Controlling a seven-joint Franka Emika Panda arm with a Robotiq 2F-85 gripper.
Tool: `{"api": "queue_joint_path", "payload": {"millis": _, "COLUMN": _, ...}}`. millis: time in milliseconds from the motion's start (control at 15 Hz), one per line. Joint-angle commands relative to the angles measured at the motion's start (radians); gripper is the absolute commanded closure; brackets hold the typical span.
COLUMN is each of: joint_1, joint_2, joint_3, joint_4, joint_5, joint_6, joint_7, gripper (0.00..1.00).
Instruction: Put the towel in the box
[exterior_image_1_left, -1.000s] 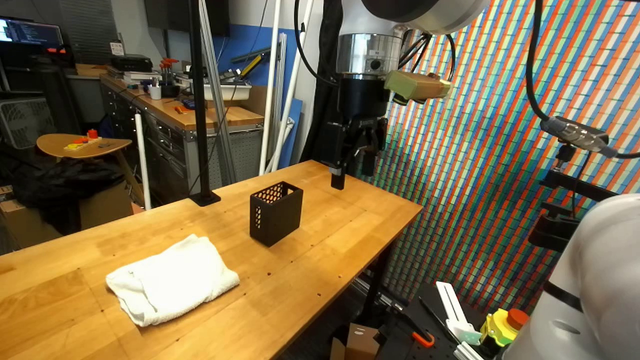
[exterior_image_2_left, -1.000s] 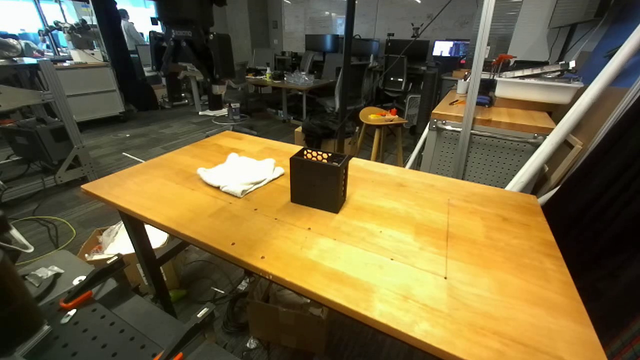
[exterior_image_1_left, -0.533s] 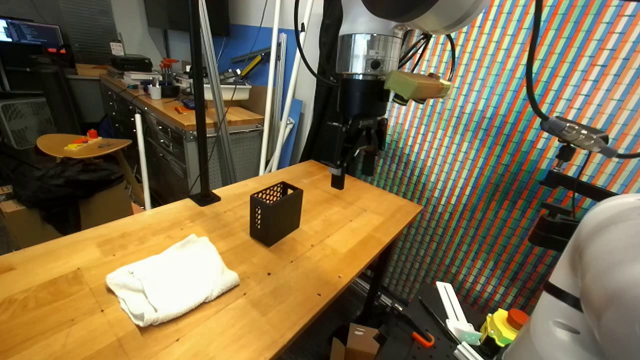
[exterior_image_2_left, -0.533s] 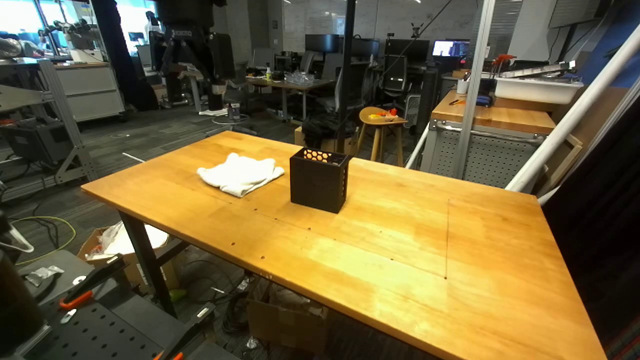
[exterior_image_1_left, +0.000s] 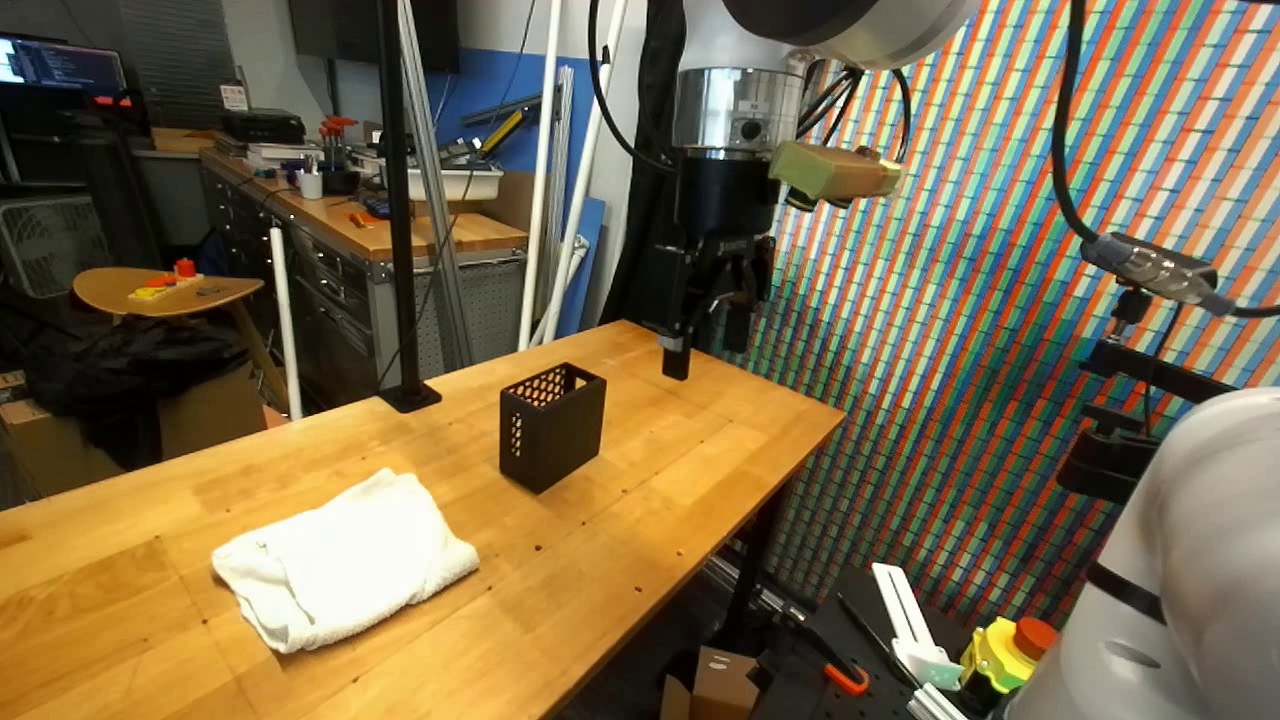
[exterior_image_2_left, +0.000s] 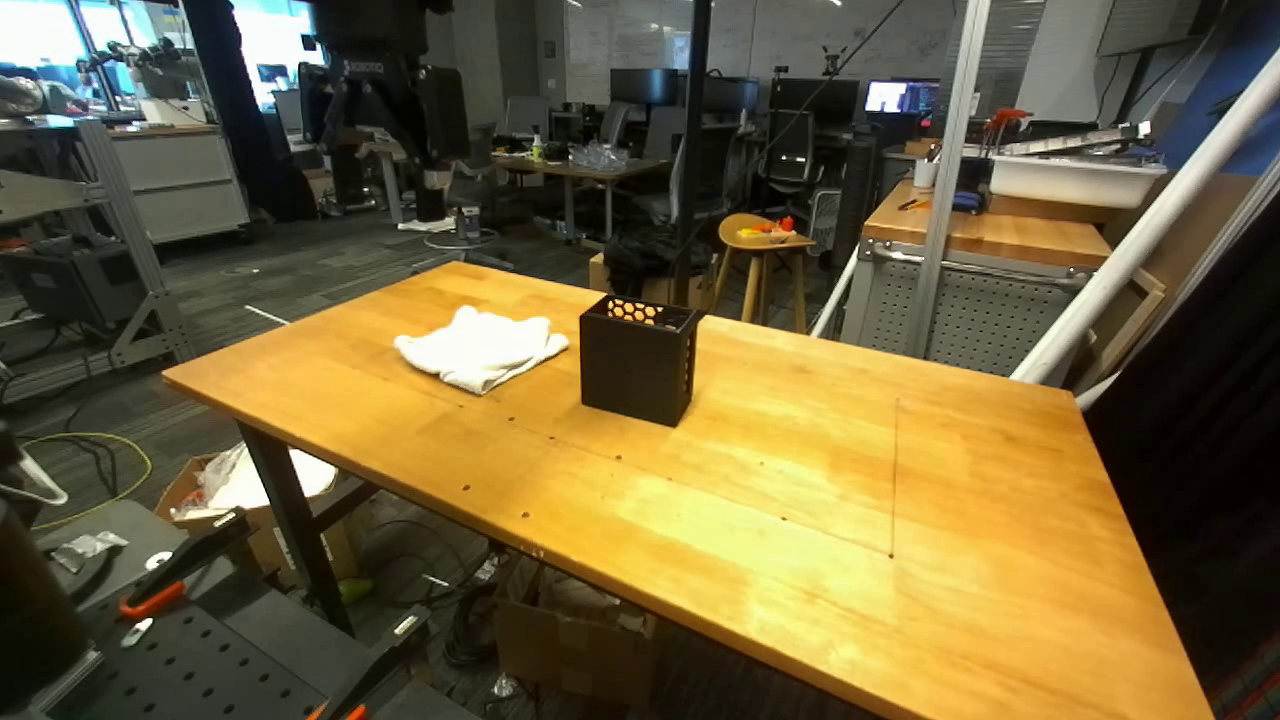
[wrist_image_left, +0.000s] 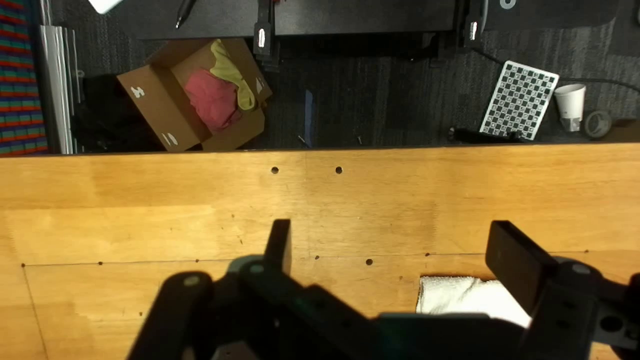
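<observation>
Towel (exterior_image_1_left: 345, 560): in an exterior view, it is seen folded and laid on the table (exterior_image_1_left: 640, 545), outside the box (exterior_image_1_left: 555, 445), with bare table between the two.
Box: set upright on the table, open at the top, its walls partly pierced by a honeycomb pattern.
Fingers (exterior_image_1_left: 676, 362): pointed downward and held raised, spread apart with a gap between them.
Towel beside box: in an exterior view, the towel (exterior_image_2_left: 480, 350) is shown just left of the box (exterior_image_2_left: 632, 370).
Stool (exterior_image_2_left: 740, 222): placed beyond the table, with red and yellow pieces (exterior_image_2_left: 768, 233) carried on it.
Fingers at upper left: the fingers (exterior_image_2_left: 431, 205) are seen apart.
Fingers in wrist view: the fingers (wrist_image_left: 277, 245) are spread wide, with the table seen between them; the towel (wrist_image_left: 450, 292) is shown at the lower right, partly hidden behind them.
Carton (wrist_image_left: 150, 107): past the table edge, with a red bundle (wrist_image_left: 212, 100) and a yellow strip (wrist_image_left: 230, 70) held in it.
Cup (wrist_image_left: 570, 102): white, set beside a checkered board (wrist_image_left: 520, 102).
</observation>
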Motion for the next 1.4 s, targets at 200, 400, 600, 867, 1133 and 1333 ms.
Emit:
{"api": "queue_joint_path", "payload": {"millis": 200, "joint_1": 0.045, "joint_2": 0.016, "joint_3": 0.041, "joint_4": 0.011, "joint_5": 0.005, "joint_6": 0.028, "joint_7": -0.003, "gripper": 0.0}}
{"api": "queue_joint_path", "payload": {"millis": 400, "joint_1": 0.091, "joint_2": 0.035, "joint_3": 0.08, "joint_4": 0.023, "joint_5": 0.011, "joint_6": 0.07, "joint_7": -0.002, "gripper": 0.0}}
{"api": "queue_joint_path", "payload": {"millis": 600, "joint_1": 0.14, "joint_2": 0.072, "joint_3": 0.121, "joint_4": 0.047, "joint_5": 0.014, "joint_6": 0.13, "joint_7": -0.003, "gripper": 0.0}}
{"api": "queue_joint_path", "payload": {"millis": 867, "joint_1": 0.191, "joint_2": 0.175, "joint_3": 0.166, "joint_4": 0.131, "joint_5": 0.006, "joint_6": 0.208, "joint_7": -0.017, "gripper": 0.0}}
{"api": "queue_joint_path", "payload": {"millis": 1133, "joint_1": 0.217, "joint_2": 0.355, "joint_3": 0.198, "joint_4": 0.286, "joint_5": -0.001, "joint_6": 0.289, "joint_7": -0.039, "gripper": 0.0}}
{"api": "queue_joint_path", "payload": {"millis": 1333, "joint_1": 0.229, "joint_2": 0.495, "joint_3": 0.213, "joint_4": 0.409, "joint_5": -0.006, "joint_6": 0.35, "joint_7": -0.082, "gripper": 0.0}}
